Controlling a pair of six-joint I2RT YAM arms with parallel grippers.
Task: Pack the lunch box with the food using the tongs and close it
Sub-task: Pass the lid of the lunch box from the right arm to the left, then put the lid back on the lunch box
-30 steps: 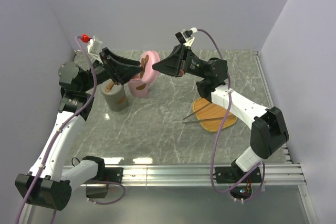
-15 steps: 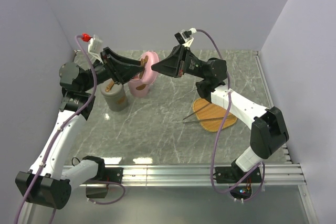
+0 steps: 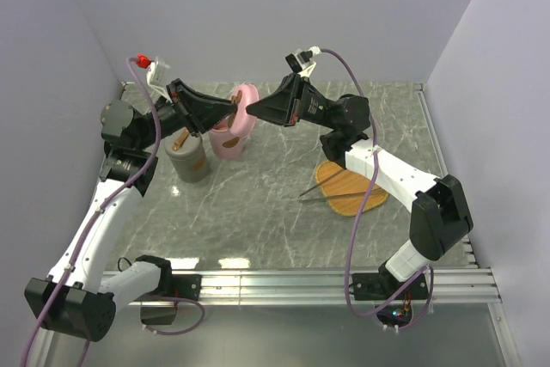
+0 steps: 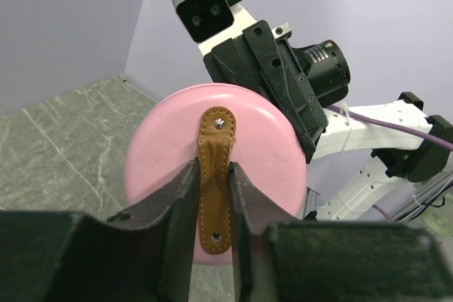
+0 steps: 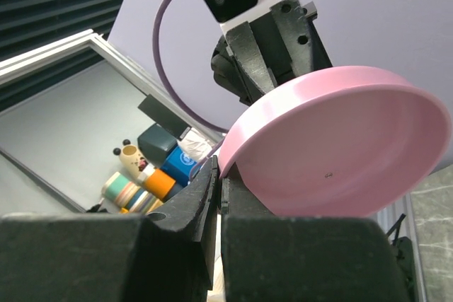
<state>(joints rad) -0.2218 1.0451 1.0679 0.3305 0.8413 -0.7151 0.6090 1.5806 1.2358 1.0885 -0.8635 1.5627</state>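
The pink lunch box (image 3: 225,143) stands open at the back of the table. Its round pink lid (image 3: 247,94) is held on edge above it, between both grippers. My left gripper (image 3: 230,110) is shut on the lid's brown leather strap (image 4: 214,175), one finger pressed to each side. My right gripper (image 3: 252,109) is shut on the lid's rim (image 5: 237,148), with the lid's hollow underside (image 5: 347,153) facing its camera. The silver tongs (image 3: 320,192) lie free on the table, their far end on the wooden board. The food is out of view.
A grey canister (image 3: 190,161) with a brown strap stands just left of the lunch box, under my left arm. An oval wooden board (image 3: 352,188) lies at the right middle. Walls close the back and sides; a metal rail (image 3: 301,281) runs along the near edge.
My left gripper's jaws have closed onto the lid's strap. The right gripper and the lid have barely moved.
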